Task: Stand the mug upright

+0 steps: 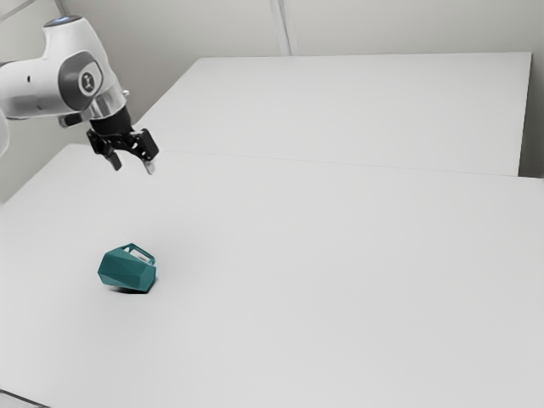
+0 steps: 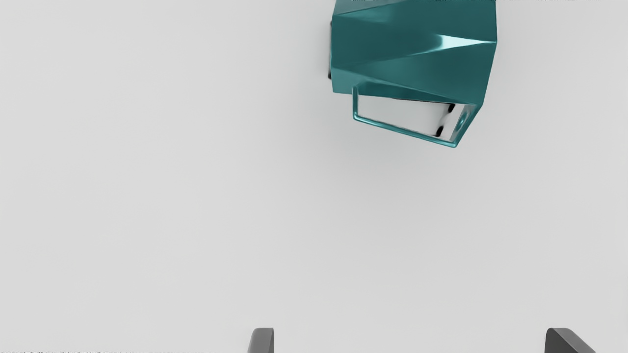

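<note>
Mug on its side, handle facing your wide-open gripper

Your teal mug [image 1: 123, 270] lies tipped over on the white table [image 1: 297, 297], toward the exterior view's left, with a dark shadow [image 1: 127, 291] along its underside. You can't tell from here which end is its mouth. Your gripper [image 1: 133, 163] hangs above the table, well apart from the mug, and its fingers [image 2: 262, 341] stand wide, with nothing held between them.

Mind the handle [image 2: 402, 131]: in the wrist view it juts from the side of the mug nearest your fingers, so it stands between them and the faceted body. Through the loop you can see pale surface and small dark marks [image 2: 439, 131]; what those marks are, you can't tell.

As for what else is around you, the arm [image 1: 81, 76] reaches in from the exterior view's upper left. Behind the table, past a thin seam, there is a second white surface [image 1: 357, 110], and beyond it a pale wall [image 1: 408, 25] with a narrow upright strip [image 1: 282, 25]. A thin dark line [image 1: 24, 399] crosses the near corner at the exterior view's left. These all sit well apart from the mug.
</note>
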Robot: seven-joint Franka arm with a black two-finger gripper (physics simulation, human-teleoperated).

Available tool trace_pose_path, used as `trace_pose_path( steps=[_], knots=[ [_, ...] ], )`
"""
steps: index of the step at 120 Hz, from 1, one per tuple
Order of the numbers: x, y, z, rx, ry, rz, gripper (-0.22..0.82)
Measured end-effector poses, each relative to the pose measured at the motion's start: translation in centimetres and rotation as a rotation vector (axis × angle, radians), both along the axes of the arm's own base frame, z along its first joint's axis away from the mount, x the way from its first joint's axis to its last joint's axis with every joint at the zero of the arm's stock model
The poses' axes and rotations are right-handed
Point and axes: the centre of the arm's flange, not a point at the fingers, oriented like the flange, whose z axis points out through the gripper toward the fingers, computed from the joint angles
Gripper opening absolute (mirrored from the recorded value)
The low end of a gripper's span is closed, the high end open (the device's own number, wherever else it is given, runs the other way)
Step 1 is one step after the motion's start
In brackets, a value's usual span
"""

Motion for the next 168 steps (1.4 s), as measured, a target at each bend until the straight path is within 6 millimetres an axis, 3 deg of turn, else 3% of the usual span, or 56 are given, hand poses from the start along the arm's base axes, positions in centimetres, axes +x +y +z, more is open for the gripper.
trace_pose_path(
  steps=[22, 36, 61, 81, 102, 126, 168],
  knots=[
    [-1.1, 0.6, 0.4, -0.047, 0.008, 0.027, 0.60],
    [-2.3, 2.1, -0.6, -0.127, 0.030, 0.082, 0.60],
    [-4.9, 9.5, -5.4, -0.205, 0.112, 0.247, 0.60],
    [-5.2, 12.2, -10.5, -0.264, 0.186, 0.323, 0.60],
    [-6.1, 13.9, -15.4, -0.360, 0.242, 0.404, 0.60],
    [-7.6, 14.7, -18.4, -0.469, 0.241, 0.497, 0.60],
    [-9.0, 16.2, -20.2, -0.566, 0.219, 0.594, 0.60]
  ],
)
